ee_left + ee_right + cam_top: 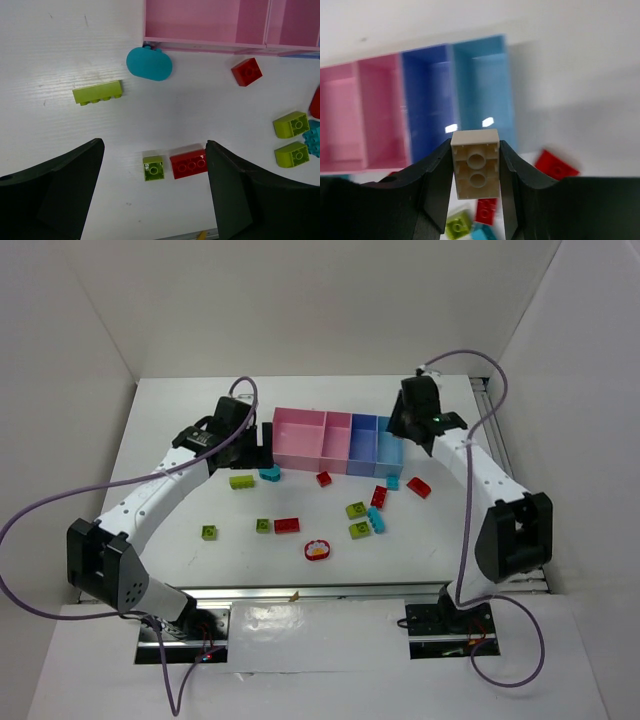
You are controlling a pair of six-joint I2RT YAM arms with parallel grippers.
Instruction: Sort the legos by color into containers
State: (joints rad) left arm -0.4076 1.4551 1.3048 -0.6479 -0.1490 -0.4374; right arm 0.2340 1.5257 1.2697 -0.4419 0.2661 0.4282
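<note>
Gripping a cream brick point(476, 175) by its two flat long sides, the right pincer point(475, 155) held it up near the outer side of the light-blue bin. The brick looked hard, light and smooth. It would probably not give or break under the squeeze, but it might swivel if pinched at a corner, so the flat sides seemed the right hold. The bins were open at the top with thin walls, and all four appeared empty, leaving free room to drop into.

The left pincer point(155, 145) hung wide apart over the table point(250, 550), holding nothing. Beyond it lay a long lime brick point(97, 93), well apart from its neighbours and easy to straddle across its narrow width. A rounded teal piece point(149, 63) touched the corner of the pink bin point(200, 20), so a finger would likely find no room on that side. A red brick point(189, 163) and a small lime one point(153, 168) sat just beside each other, leaving little gap for a finger between them.
</note>
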